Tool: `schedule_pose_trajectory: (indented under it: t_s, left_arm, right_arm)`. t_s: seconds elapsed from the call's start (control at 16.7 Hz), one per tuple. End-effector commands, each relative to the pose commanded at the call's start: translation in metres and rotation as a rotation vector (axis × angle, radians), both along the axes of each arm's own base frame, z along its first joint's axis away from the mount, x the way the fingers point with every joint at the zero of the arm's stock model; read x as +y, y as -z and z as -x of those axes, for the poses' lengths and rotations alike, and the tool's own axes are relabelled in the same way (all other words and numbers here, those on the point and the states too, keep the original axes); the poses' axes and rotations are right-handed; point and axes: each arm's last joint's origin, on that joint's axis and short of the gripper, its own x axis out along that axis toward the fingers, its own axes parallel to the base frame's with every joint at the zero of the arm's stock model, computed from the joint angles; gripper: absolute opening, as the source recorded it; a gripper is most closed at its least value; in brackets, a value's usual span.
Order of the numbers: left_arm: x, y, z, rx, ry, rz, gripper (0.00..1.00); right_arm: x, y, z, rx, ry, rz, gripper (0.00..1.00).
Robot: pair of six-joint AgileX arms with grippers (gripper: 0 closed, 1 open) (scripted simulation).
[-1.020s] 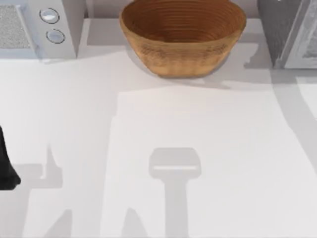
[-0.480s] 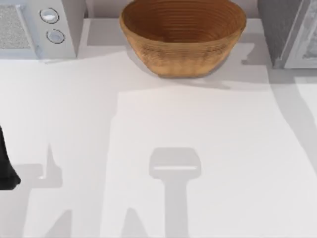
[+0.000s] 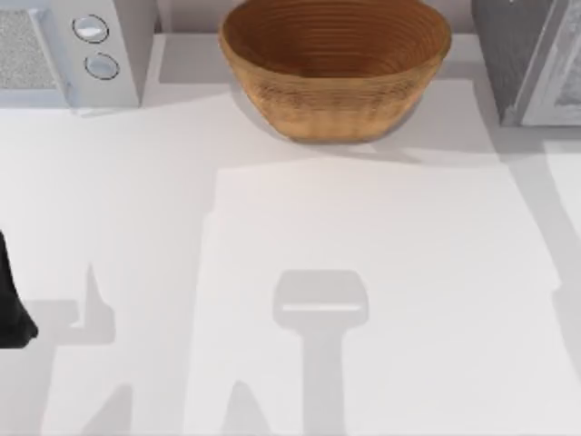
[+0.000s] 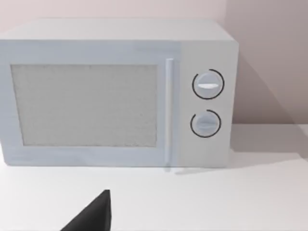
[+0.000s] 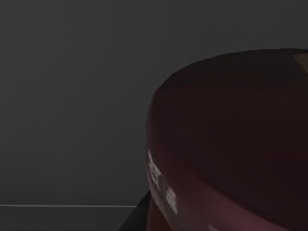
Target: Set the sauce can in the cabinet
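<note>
Looming maroon sauce can [image 5: 231, 139], seemingly against dim grey wall [image 5: 72, 96]

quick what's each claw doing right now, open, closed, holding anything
Left claw: parked at the table's left edge, facing the microwave; open or closed cannot be told.
Right claw: cannot be told; its wrist view is dark, with the sauce can close up.

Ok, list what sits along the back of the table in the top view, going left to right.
Pale boxy appliance with two round knobs → woven brown basket → grey speckled cabinet with its white-framed door panel. Lower down, at the left edge, a dark part of the left arm juts in.
</note>
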Motion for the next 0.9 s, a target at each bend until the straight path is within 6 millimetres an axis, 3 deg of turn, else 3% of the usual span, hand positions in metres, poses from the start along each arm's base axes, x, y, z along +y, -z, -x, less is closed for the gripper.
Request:
schedule_pose_trajectory:
  t_s: [0.12, 0.24, 0.54, 0.9]
  left_arm:
    - [0.0, 0.0, 0.0, 0.0, 0.0, 0.0, 1.0]
    - [0.0, 0.0, 0.0, 0.0, 0.0, 0.0, 1.0]
    - [0.0, 0.0, 0.0, 0.0, 0.0, 0.0, 1.0]
    - [0.0, 0.0, 0.0, 0.0, 0.0, 0.0, 1.0]
  right_arm:
    - [-0.001, 0.008, -0.028, 0.004, 0.0, -0.001, 0.0]
    - [-0.004, 0.011, -0.043, -0.01, -0.001, -0.003, 0.0]
    - [-0.006, 0.011, -0.047, -0.017, -0.002, -0.003, 0.0]
    - [-0.006, 0.011, -0.047, -0.017, -0.002, -0.003, 0.45]
